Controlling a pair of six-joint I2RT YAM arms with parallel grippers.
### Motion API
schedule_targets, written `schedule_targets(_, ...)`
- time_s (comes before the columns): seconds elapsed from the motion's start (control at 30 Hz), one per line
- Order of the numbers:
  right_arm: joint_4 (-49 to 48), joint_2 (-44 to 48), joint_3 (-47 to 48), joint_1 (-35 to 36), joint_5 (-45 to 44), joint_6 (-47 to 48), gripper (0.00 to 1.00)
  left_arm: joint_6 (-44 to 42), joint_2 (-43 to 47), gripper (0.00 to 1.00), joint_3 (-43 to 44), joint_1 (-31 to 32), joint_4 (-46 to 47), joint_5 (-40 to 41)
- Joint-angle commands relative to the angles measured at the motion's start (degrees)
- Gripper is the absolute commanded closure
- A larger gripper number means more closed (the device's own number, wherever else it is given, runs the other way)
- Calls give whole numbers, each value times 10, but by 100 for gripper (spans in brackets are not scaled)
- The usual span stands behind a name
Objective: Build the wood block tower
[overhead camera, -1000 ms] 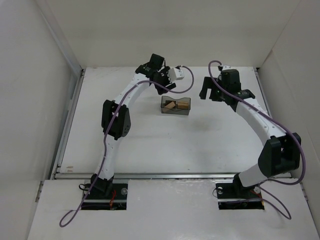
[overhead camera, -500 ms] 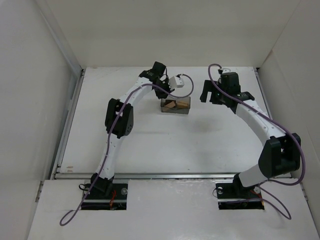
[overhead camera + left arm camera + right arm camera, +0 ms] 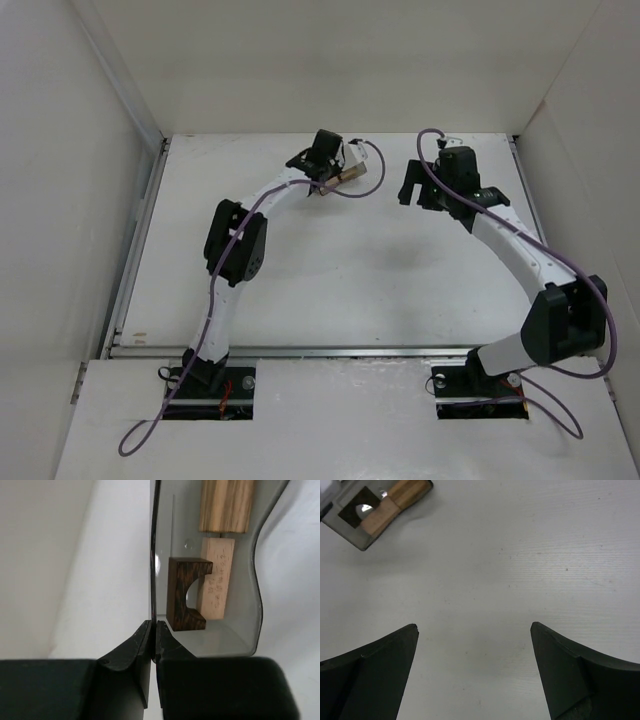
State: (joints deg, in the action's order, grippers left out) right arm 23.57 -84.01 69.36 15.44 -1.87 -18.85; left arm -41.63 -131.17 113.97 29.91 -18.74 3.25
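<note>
My left gripper (image 3: 154,625) is shut on the thin side wall of the translucent grey bin (image 3: 153,555). Inside the bin lie a dark brown block with an arched notch (image 3: 185,595), a light tan block (image 3: 216,577) and a striped tan block (image 3: 225,505). The blocks are loose, and no stacked wood block tower is in view. From above, the bin (image 3: 346,176) hangs tilted at the left gripper (image 3: 326,182), off the table. My right gripper (image 3: 474,627) is open over bare table, with the bin (image 3: 350,527) and its blocks (image 3: 395,502) at the upper left of its view.
White walls close in the table (image 3: 330,270) at the back and on both sides. A metal rail (image 3: 340,350) runs along the near edge in front of the arm bases. The right gripper (image 3: 415,186) hovers right of the bin.
The left gripper has shut on the bin's wall and lifted the bin off the table toward the back. The right arm has shifted only slightly.
</note>
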Motion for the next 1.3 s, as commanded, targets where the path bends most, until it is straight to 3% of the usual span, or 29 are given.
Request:
schedule_targets(0.0,-6,43,0,10,-51,-27,0,-73,51,100,-76,30,201,282)
schedule_targets(0.03,2,43,-6,10,-62,-32,0,-110,57,100,-136,37,305,319)
schedule_targets(0.07,2,57,-6,10,-72,-38,0,-189,57,100,-169,49,362,347)
schedule_targets(0.13,8,68,-23,10,-87,-50,0,-256,62,100,-257,59,492,389)
schedule_targets(0.2,8,87,-34,10,-92,-57,0,-289,62,100,-289,74,509,404)
schedule_targets(0.3,18,110,-48,10,-92,-63,0,-240,57,100,-296,88,422,404)
schedule_targets(0.33,18,116,-57,10,-92,-63,0,-187,57,94,-286,96,387,399)
schedule_targets(0.37,18,122,-57,15,-92,-63,0,-161,57,77,-268,96,312,391)
schedule_targets(0.47,18,141,-79,15,-97,-68,0,-64,72,47,-235,109,205,339)
schedule_targets(0.5,18,141,-84,15,-97,-68,0,-43,72,30,-208,109,144,322)
schedule_targets(0.57,18,147,-85,15,-92,-68,0,0,83,18,-171,109,86,263)
schedule_targets(0.63,18,147,-85,15,-86,-68,0,48,89,0,-114,109,21,224)
schedule_targets(0.9,13,121,-72,15,-42,-35,0,135,95,0,30,17,-45,7)
schedule_targets(1.1,13,95,-54,15,-20,-22,0,128,-42,0,193,-14,-148,-45)
schedule_targets(1.27,8,84,-49,20,-15,-17,0,134,-68,0,200,-34,-120,-53)
